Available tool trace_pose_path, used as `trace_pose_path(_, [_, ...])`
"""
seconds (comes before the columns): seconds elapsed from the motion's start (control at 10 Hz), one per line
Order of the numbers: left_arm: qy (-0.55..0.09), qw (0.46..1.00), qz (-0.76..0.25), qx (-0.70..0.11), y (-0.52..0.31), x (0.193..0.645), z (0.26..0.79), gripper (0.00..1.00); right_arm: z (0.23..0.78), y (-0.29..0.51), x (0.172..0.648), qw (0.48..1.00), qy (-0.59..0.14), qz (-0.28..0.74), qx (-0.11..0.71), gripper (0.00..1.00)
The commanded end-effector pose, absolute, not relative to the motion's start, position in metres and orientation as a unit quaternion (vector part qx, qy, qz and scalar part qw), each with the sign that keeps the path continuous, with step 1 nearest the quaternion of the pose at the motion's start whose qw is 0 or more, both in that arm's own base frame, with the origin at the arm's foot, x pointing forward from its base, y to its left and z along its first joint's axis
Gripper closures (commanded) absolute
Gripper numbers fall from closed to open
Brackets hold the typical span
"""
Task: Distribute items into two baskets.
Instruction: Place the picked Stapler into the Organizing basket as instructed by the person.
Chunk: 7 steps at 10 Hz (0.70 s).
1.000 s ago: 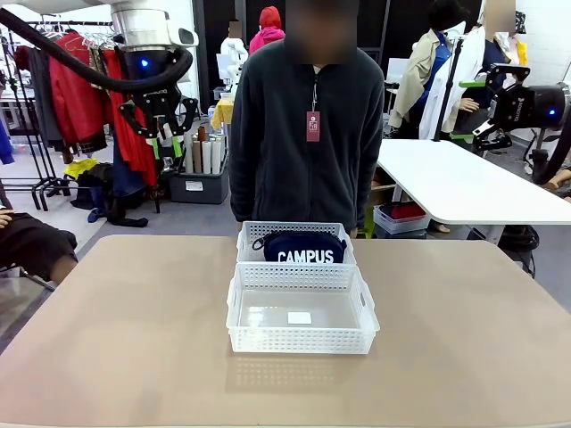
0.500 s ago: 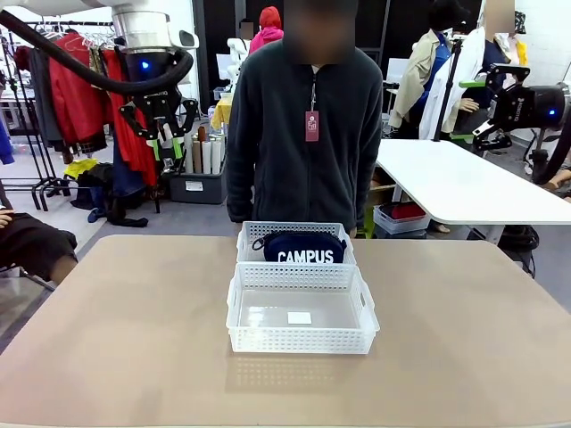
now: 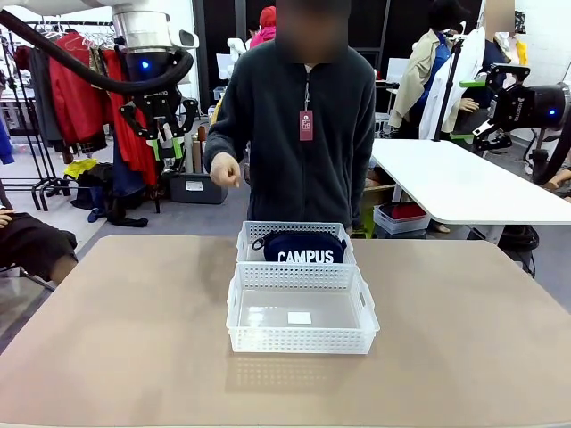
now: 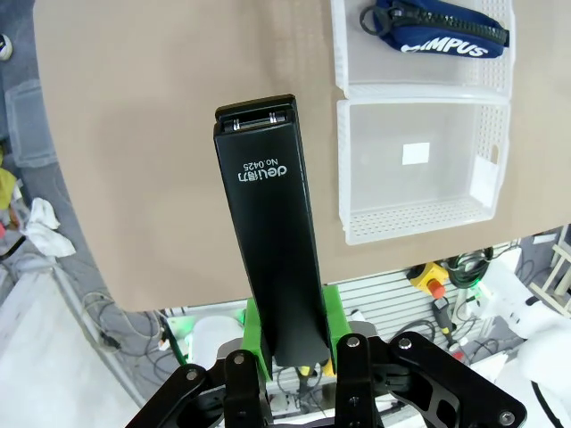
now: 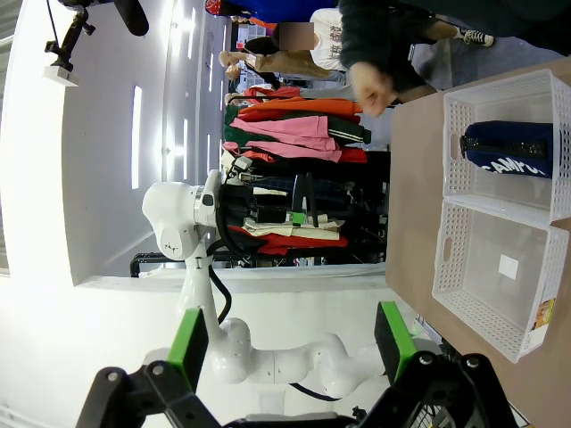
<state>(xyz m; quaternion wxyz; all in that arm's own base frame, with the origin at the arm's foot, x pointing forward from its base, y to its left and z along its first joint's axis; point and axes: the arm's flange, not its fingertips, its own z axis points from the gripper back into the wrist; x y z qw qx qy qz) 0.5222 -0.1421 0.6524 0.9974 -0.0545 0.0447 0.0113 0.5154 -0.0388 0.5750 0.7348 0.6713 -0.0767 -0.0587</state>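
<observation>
Tan counter (image 3: 134,339) carries two lattice baskets touching end to end at its middle. The smaller basket (image 3: 254,230) at 12 o'clock holds the one navy pouch (image 3: 303,247). The larger basket (image 3: 299,339) at 6 o'clock has only a label (image 3: 300,317) on its floor. High at 10 o'clock from them, the left end effector (image 4: 287,334) is clamped on one end of the single black stapler (image 4: 268,241), which juts well past the pads. Rigid, smooth and fairly dense, it could pivot in so short a grip; mid-body would hold steadier. The pouch looks soft and light, best pinched across its middle. At 2 o'clock the right end effector (image 5: 290,339) stands with pads apart, holding nothing.
</observation>
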Motion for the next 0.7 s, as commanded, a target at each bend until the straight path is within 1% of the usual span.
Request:
trace_pose_path(0.0, [0.044,0.998,0.011,-0.054,-0.1408,0.5183,0.6537,1.00,0.5794,-0.0380,0.5144,0.733,-0.083,-0.060,0.672,0.00])
trace_pose_path(0.6, [0.044,0.998,0.011,-0.054,-0.1408,0.5183,0.6537,1.00,0.5794,-0.0380,0.5144,0.733,-0.083,-0.060,0.672,0.00])
